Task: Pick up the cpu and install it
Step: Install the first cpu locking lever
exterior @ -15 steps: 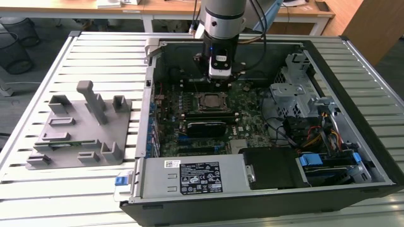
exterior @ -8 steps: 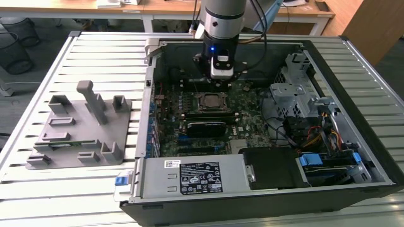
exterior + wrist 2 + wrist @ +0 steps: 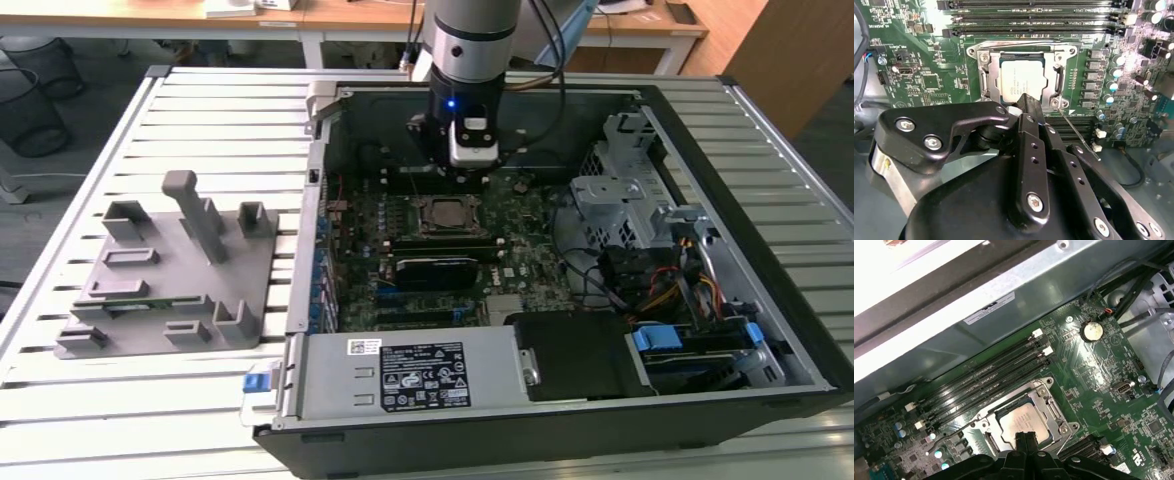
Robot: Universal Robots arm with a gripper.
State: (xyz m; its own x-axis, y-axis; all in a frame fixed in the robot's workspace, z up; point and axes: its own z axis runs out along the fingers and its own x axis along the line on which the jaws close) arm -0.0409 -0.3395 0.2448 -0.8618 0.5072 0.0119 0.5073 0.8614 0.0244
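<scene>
On the exterior view's left, a grey fixture [image 3: 167, 275] of plastic blocks sits on the slatted surface [image 3: 227, 110], well apart from the work. To its right lies the open case [image 3: 747, 250], with the green board [image 3: 534, 240] flat inside it. The arm [image 3: 467, 40] comes down over the case's far half, and the gripper [image 3: 461, 165] hangs just past the socket [image 3: 445, 215], near the middle of the board. Farther right are a metal drive cage [image 3: 621, 190] and bundled cables [image 3: 667, 290].

The cpu [image 3: 1021, 76] lies flat in the socket, silver plate up, with the socket's metal frame around it; in the first wrist view the cpu [image 3: 1021, 421] sits the same way. The fingers [image 3: 1026, 145] are pressed together with no gap showing between them, and they hold nothing. Their tip hangs in the air some centimetres above the cpu, not touching it.

The relation that counts: the cpu lies straight ahead of the fingertip, on the fingers' own line, not off to either side. The chip is nearly square, so it has little long axis to speak of; its edges run square with the socket frame and with the memory slots [image 3: 989, 382] beside it. A thin wire lever [image 3: 1079, 132] stands out beside the socket, and to my eye it is unlatched.
</scene>
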